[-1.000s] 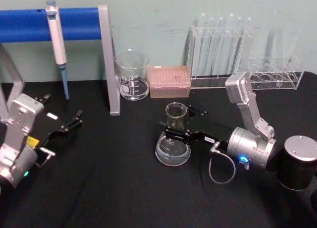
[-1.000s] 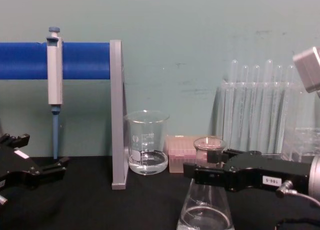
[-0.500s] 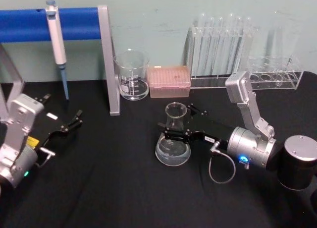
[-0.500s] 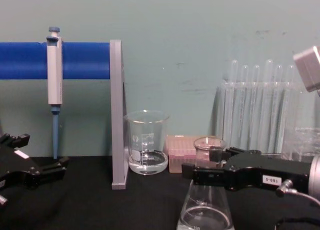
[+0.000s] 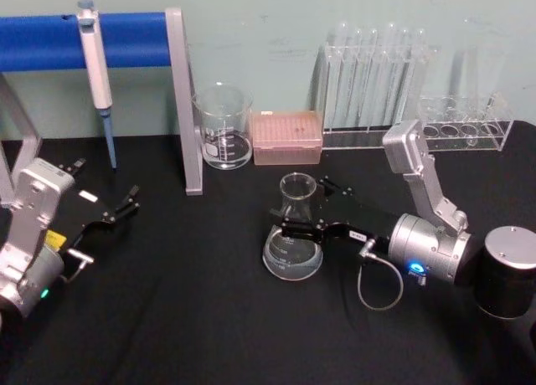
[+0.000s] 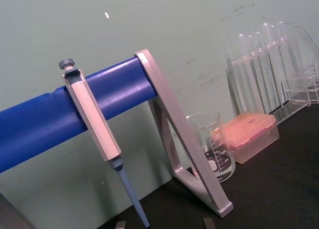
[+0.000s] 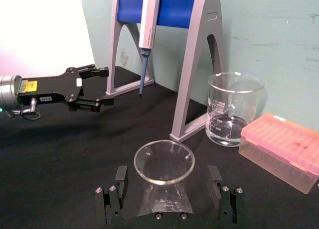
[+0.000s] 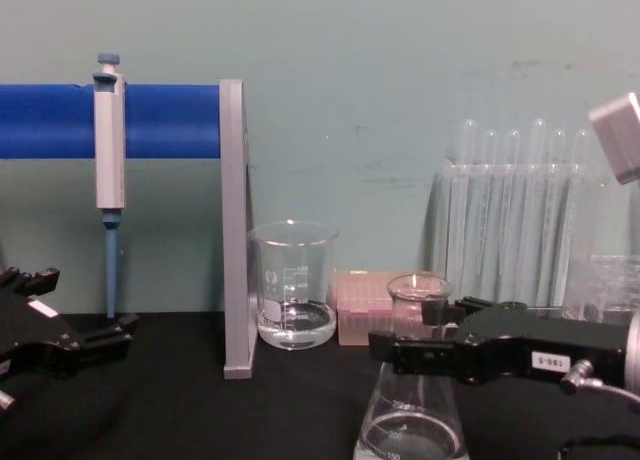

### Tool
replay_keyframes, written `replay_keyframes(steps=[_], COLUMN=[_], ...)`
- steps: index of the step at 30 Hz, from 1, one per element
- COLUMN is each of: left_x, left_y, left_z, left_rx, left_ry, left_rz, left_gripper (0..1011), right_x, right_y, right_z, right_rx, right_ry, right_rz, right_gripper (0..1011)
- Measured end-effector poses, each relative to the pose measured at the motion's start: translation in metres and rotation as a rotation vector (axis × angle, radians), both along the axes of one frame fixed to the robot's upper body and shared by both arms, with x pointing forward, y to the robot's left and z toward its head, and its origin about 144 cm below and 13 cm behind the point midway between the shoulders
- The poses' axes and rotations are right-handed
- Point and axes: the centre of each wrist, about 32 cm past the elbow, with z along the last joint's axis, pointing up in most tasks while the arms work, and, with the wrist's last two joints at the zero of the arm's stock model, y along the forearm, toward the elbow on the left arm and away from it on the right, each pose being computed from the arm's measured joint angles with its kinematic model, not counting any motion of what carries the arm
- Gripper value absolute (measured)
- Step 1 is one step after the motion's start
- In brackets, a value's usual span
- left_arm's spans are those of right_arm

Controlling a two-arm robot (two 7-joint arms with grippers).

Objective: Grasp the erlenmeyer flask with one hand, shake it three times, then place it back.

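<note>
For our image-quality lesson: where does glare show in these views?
Right wrist view: the background behind the left gripper is washed out white. Chest view: a bright glint on the rim of the erlenmeyer flask, above the open jaws of the right gripper.

From the head we look forward and down on the whole black surface [image 5: 184, 318]. From the chest we sit lower and look level across it, near the erlenmeyer flask [image 8: 410, 420]. Our left wrist faces the pipette [image 6: 94, 124] closely; our right wrist looks past the right gripper [image 7: 167, 176]. All four views share the beaker [image 5: 223, 127].
</note>
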Motion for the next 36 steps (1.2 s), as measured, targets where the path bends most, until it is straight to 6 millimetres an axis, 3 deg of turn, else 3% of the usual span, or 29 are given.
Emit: replay_keyframes(steps=[7,23,29,36], left_x=[0.000,0.000,0.000,0.000], left_y=[0.000,0.000,0.000,0.000], left_z=[0.000,0.000,0.000,0.000], left_rx=[0.000,0.000,0.000,0.000], left_ry=[0.000,0.000,0.000,0.000], left_rz=[0.000,0.000,0.000,0.000], left_gripper=[1001,1001,1001,1001], right_x=[-0.002,-0.025,-0.027,-0.026], right_y=[-0.007,-0.043,-0.060,-0.063], right_z=[0.001,0.006,0.009,0.012], right_rx=[-0.003,-0.044,-0.087,-0.111], right_ry=[0.010,0.079,0.108,0.046], right_rz=[0.005,0.003,-0.080,-0.235], right_gripper=[1002,1003,1002,1003])
